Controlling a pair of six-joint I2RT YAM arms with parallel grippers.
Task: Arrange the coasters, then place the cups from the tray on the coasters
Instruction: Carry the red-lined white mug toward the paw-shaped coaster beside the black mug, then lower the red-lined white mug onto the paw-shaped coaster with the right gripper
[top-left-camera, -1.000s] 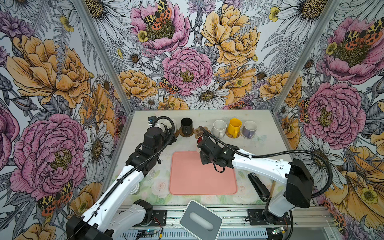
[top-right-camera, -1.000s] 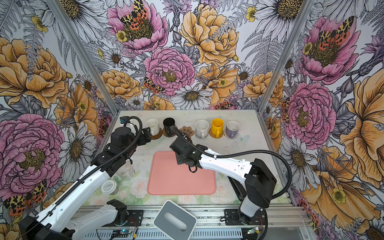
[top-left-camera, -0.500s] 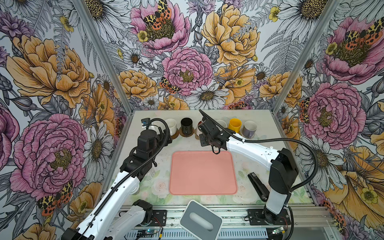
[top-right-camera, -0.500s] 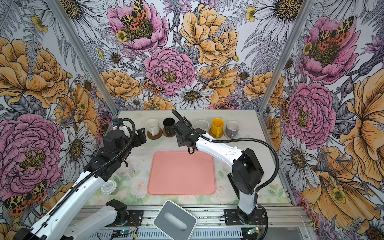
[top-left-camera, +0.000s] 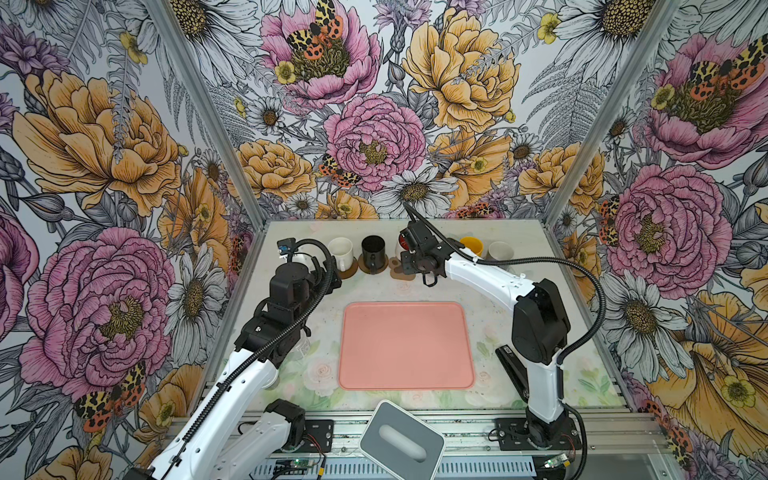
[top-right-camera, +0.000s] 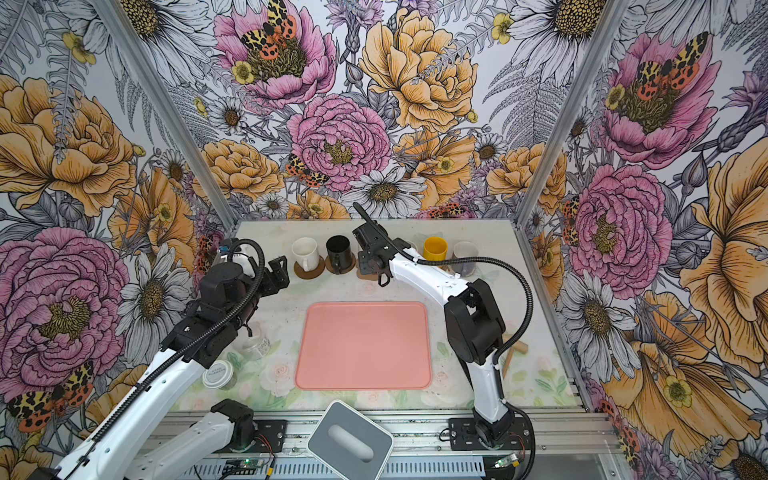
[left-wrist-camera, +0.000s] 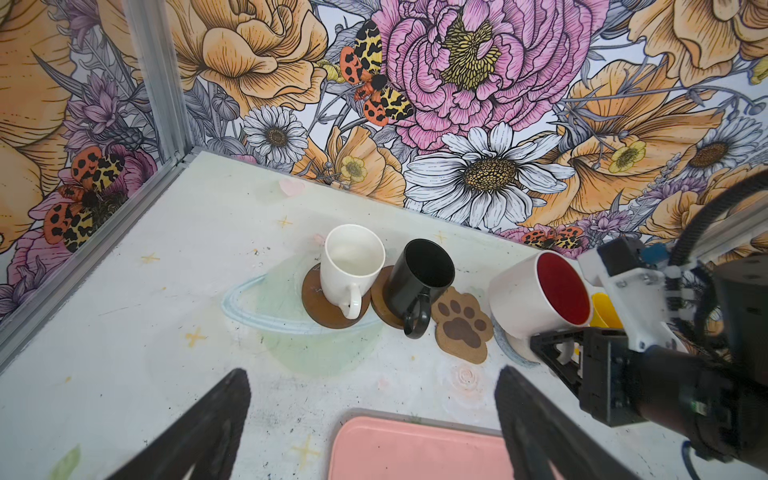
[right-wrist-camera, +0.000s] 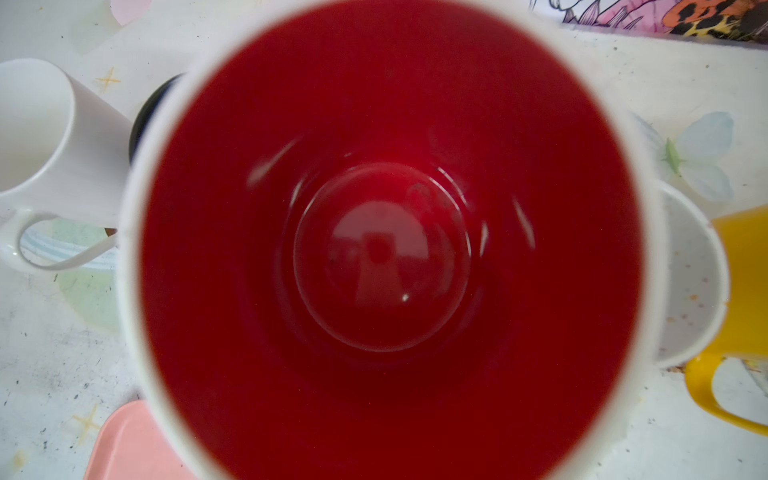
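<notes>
The right hand (left-wrist-camera: 556, 352) grips the red-lined white mug (left-wrist-camera: 536, 299) by its handle, tilted, just beside the paw coaster (left-wrist-camera: 461, 328). The left hand (left-wrist-camera: 372, 376) hangs open near the pink tray (top-left-camera: 405, 345).

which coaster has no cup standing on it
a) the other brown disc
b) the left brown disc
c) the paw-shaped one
c: the paw-shaped coaster lies bare, while the cream-white cup stands on the left brown disc and the black cup on the other brown disc.
</notes>
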